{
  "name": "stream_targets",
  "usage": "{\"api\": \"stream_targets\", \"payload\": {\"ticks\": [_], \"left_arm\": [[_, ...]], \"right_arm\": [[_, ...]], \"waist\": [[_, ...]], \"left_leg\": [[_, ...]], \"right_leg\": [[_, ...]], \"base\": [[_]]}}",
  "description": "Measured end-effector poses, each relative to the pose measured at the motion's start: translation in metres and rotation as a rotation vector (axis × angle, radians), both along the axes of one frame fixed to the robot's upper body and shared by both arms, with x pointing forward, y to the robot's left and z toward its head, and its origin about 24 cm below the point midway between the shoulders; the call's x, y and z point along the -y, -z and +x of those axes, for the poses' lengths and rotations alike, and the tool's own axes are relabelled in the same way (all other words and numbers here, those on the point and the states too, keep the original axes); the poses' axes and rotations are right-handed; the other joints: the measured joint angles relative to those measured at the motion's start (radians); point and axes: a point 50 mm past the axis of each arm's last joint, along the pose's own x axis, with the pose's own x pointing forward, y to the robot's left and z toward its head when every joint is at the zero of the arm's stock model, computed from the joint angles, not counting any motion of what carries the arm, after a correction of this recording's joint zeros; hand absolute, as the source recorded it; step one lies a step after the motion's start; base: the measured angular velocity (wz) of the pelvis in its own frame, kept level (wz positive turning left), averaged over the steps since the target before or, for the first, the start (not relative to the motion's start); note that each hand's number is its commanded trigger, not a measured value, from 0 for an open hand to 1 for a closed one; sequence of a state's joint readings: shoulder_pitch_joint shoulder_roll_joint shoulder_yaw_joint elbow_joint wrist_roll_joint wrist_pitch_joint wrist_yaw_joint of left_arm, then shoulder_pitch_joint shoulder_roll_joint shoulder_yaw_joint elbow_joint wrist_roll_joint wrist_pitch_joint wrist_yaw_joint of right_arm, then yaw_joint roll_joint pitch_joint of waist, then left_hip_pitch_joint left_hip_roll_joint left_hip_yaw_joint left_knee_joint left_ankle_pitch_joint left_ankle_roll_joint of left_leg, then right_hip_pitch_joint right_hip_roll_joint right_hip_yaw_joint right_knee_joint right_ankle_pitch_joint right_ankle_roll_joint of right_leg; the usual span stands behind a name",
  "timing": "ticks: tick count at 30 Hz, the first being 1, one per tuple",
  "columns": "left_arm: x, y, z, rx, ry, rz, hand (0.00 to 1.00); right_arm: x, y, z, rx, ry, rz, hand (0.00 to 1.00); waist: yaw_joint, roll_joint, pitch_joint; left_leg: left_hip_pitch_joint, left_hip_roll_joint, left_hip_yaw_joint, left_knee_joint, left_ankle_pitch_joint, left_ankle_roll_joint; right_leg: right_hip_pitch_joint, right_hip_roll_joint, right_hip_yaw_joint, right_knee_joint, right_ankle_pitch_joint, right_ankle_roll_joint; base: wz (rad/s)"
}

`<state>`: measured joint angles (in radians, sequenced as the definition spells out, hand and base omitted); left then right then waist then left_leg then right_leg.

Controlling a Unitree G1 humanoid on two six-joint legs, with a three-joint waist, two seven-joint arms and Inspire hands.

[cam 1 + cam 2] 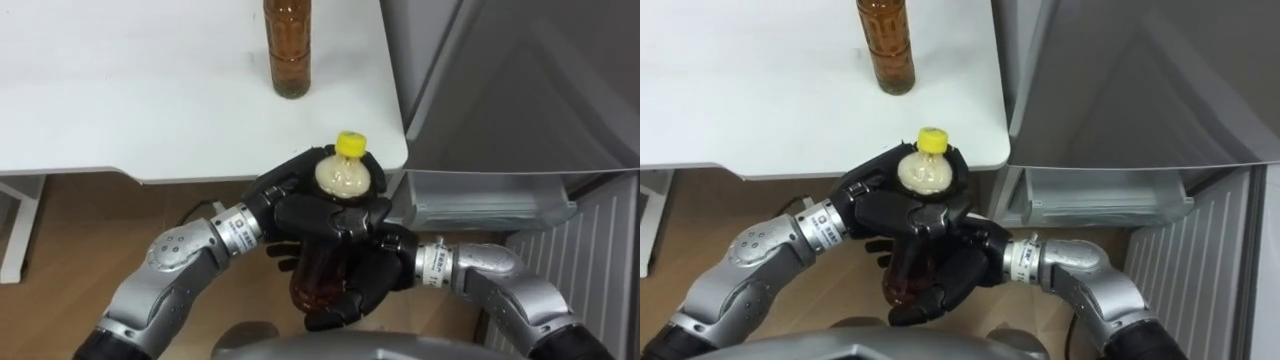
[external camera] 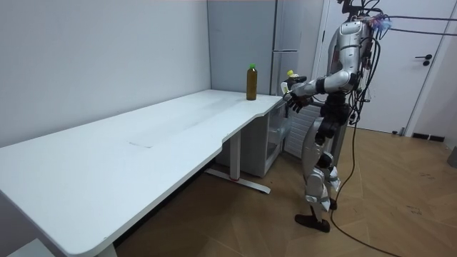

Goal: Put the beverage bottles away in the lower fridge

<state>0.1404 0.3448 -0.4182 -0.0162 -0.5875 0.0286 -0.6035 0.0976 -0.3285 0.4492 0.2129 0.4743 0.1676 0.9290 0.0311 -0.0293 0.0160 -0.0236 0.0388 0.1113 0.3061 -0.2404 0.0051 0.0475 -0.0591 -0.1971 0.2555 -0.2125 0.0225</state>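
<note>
Indoors, left robot hand clasping yellow-capped bottle (image 1: pixel 345 176), right robot hand open, white table (image 1: pixel 140 90), fridge (image 1: pixel 520 90)

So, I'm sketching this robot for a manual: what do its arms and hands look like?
Rounded silver-grey shells cover the left forearm and right forearm. A pale wrist band with small dark print joins each to a glossy black hand: left hand, right hand.
</note>
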Motion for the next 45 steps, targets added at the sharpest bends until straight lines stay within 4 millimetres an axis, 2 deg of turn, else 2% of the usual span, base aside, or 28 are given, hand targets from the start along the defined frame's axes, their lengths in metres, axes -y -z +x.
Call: {"api": "stream_targets", "payload": {"ticks": [1, 2, 3, 5, 6, 7, 8, 12, 17, 23, 24, 25, 26, 36, 45], "left_arm": [[0.0000, 0.0000, 0.0000, 0.000, 0.000, 0.000, 1.00], [0.0000, 0.0000, 0.0000, 0.000, 0.000, 0.000, 1.00], [0.0000, 0.0000, 0.0000, 0.000, 0.000, 0.000, 1.00], [0.0000, 0.0000, 0.0000, 0.000, 0.001, 0.000, 1.00], [0.0000, 0.0000, 0.0000, 0.000, 0.001, -0.001, 1.00], [0.0000, -0.0001, 0.0000, 0.000, 0.001, -0.001, 1.00], [-0.0002, -0.0001, 0.0001, 0.001, 0.000, -0.001, 1.00], [-0.0005, -0.0002, 0.0003, 0.001, -0.001, 0.000, 1.00], [-0.0003, -0.0006, 0.0005, -0.001, -0.004, -0.010, 1.00], [0.0013, 0.0000, 0.0015, -0.023, -0.015, -0.046, 1.00], [-0.0007, 0.0000, 0.0025, -0.035, -0.032, -0.065, 0.60], [-0.0008, -0.0004, 0.0027, -0.036, -0.035, -0.074, 0.50], [-0.0008, -0.0005, 0.0027, -0.036, -0.035, -0.074, 0.00], [-0.0009, -0.0012, 0.0040, -0.034, -0.045, -0.081, 0.00], [-0.0027, -0.0024, 0.0053, -0.030, -0.058, -0.089, 0.00]], "right_arm": [[0.0000, 0.0000, 0.0000, 0.000, 0.000, 0.000, 0.00], [0.0000, 0.0000, 0.0000, 0.000, 0.000, 0.000, 0.06], [0.0000, 0.0000, 0.0000, 0.000, 0.000, 0.000, 0.00], [-0.0001, 0.0000, -0.0001, 0.000, 0.000, 0.000, 0.00], [-0.0001, 0.0000, -0.0001, -0.001, 0.000, 0.001, 0.22], [-0.0003, 0.0000, -0.0001, -0.001, 0.000, 0.001, 0.54], [-0.0005, 0.0000, -0.0001, 0.000, 0.000, 0.002, 1.00], [-0.0012, -0.0001, 0.0002, 0.000, 0.004, 0.003, 1.00], [-0.0028, -0.0001, 0.0011, 0.000, 0.023, 0.005, 1.00], [-0.0038, -0.0009, 0.0016, 0.008, 0.027, 0.004, 1.00], [-0.0043, -0.0023, 0.0024, 0.015, 0.029, 0.007, 1.00], [-0.0045, -0.0032, 0.0029, 0.020, 0.031, 0.008, 1.00], [-0.0046, -0.0032, 0.0030, 0.020, 0.031, 0.008, 1.00], [-0.0036, -0.0043, 0.0033, 0.028, 0.032, 0.008, 1.00], [-0.0012, -0.0041, 0.0021, 0.015, 0.046, 0.022, 1.00]], "waist": [[-0.001, -0.001, 0.0000], [-0.001, -0.001, 0.0000], [-0.001, -0.002, 0.0003], [-0.001, -0.005, 0.0001], [-0.001, -0.008, -0.0004], [-0.001, -0.011, -0.0009], [-0.001, -0.012, -0.0013], [-0.002, -0.018, -0.0041], [-0.005, -0.017, -0.0037], [-0.013, 0.001, 0.0028], [-0.018, 0.005, 0.0022], [-0.022, 0.006, 0.0012], [-0.023, 0.007, 0.0007], [-0.024, -0.005, -0.0014], [-0.020, -0.005, -0.0013]], "left_leg": [[0.000, 0.000, 0.000, 0.001, 0.000, 0.000], [0.000, 0.000, 0.000, 0.001, 0.000, 0.000], [0.000, 0.000, 0.000, 0.002, 0.000, 0.000], [0.000, 0.000, 0.000, 0.003, 0.000, 0.000], [0.000, 0.000, 0.000, 0.003, 0.000, 0.000], [0.000, 0.000, 0.000, 0.003, 0.000, 0.000], [0.000, 0.000, 0.000, 0.003, 0.000, 0.000], [-0.001, 0.000, 0.003, 0.004, 0.000, 0.000], [0.000, 0.000, 0.004, 0.006, 0.000, 0.000], [0.001, 0.000, 0.000, 0.006, 0.000, 0.000], [0.001, 0.000, 0.000, 0.005, 0.000, 0.000], [0.002, 0.000, 0.001, 0.004, 0.000, 0.000], [0.003, -0.001, 0.001, 0.004, 0.000, 0.000], [0.019, -0.011, 0.001, -0.004, 0.000, 0.000], [0.020, -0.010, 0.010, -0.004, 0.000, 0.001]], "right_leg": [[0.000, 0.000, 0.000, 0.000, 0.000, 0.000], [0.000, 0.000, 0.000, 0.000, 0.000, 0.000], [0.000, 0.000, 0.000, 0.000, 0.000, 0.000], [0.000, 0.000, 0.000, 0.001, 0.000, 0.000], [0.000, 0.000, 0.000, 0.001, 0.000, 0.000], [-0.001, 0.000, 0.000, 0.001, 0.000, 0.000], [-0.002, 0.000, 0.001, 0.002, 0.000, 0.000], [-0.005, -0.001, 0.003, 0.002, 0.000, 0.000], [-0.004, -0.001, 0.006, 0.002, 0.000, 0.000], [-0.003, -0.001, 0.006, 0.003, 0.000, -0.001], [-0.003, 0.000, 0.006, 0.003, 0.000, -0.001], [-0.004, 0.000, 0.006, 0.004, 0.000, -0.001], [-0.004, 0.000, 0.006, 0.005, 0.000, -0.001], [0.004, -0.002, 0.014, 0.004, 0.000, 0.000], [0.004, -0.002, 0.019, 0.004, 0.000, 0.000]], "base": [[0.00], [0.00], [0.00], [0.00], [0.00], [0.00], [0.00], [0.00], [0.00], [0.00], [0.00], [0.00], [0.00], [-0.01], [0.00]]}}
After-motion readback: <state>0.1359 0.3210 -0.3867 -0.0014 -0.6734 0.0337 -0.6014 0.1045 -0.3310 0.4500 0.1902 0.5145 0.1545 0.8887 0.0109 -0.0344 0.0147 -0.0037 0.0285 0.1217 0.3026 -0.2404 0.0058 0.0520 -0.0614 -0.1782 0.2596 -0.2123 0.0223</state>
